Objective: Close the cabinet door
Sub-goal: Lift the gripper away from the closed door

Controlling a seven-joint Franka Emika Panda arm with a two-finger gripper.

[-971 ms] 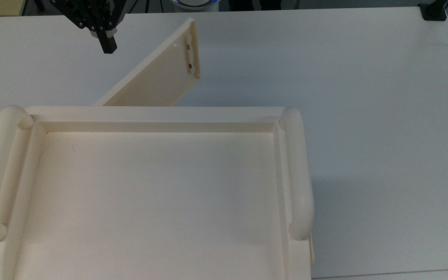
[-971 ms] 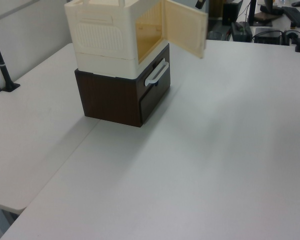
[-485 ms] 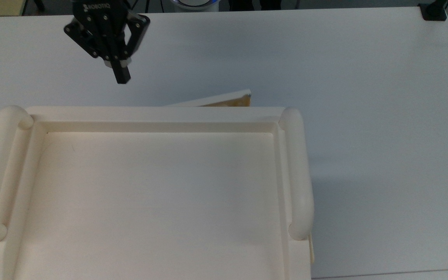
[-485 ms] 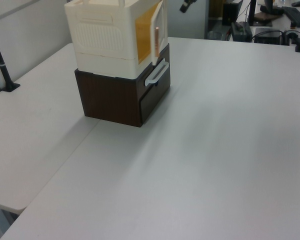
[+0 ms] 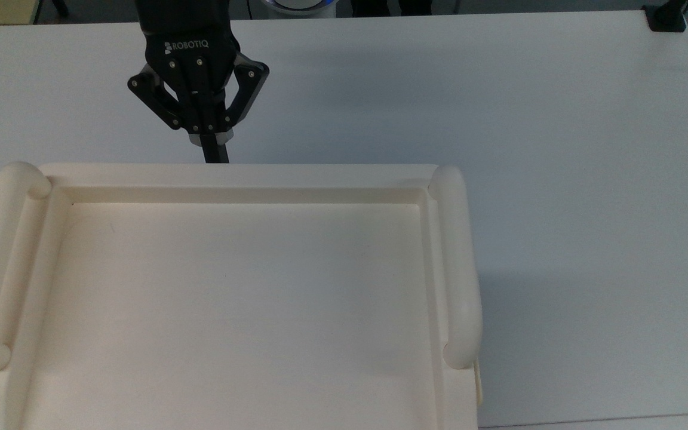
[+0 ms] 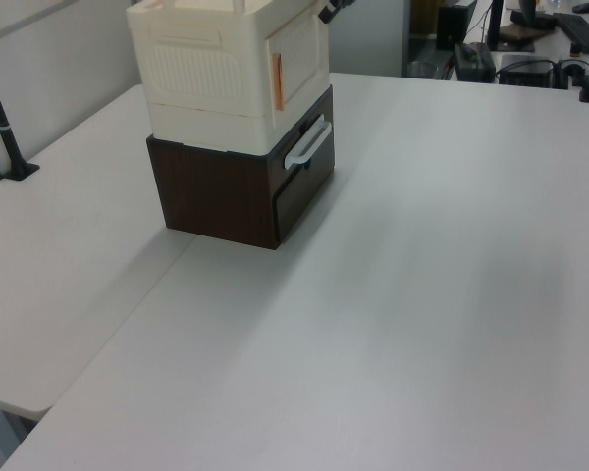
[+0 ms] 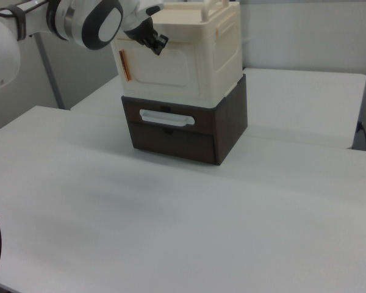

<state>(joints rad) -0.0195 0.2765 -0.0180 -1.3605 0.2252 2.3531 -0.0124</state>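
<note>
Cream plastic is forming the cabinet (image 7: 183, 52), which is sitting on a dark brown drawer unit (image 7: 186, 131) on the white table (image 7: 189, 226). In the right view, going left to right, the arm (image 7: 79, 21) is reaching in from the right view's left, and the gripper (image 7: 154, 41) is meeting the upper left part of the cabinet door (image 7: 165, 67), which is lying flush in the cabinet front directly beneath and beyond the fingertips. The copper-coloured fitting (image 7: 126, 66) is sitting just left of the gripper and below it. In the top view, the gripper (image 5: 215, 154) is showing its fingers pressed together into a single blade, holding nothing, with the tip at the cabinet's front edge.

Judgement: the door is appearing fully seated. To finish well, the operator should be pressing squarely and gently, then retreating straight away from the panel, avoiding sideways drag that could shift the stacked units.
</note>
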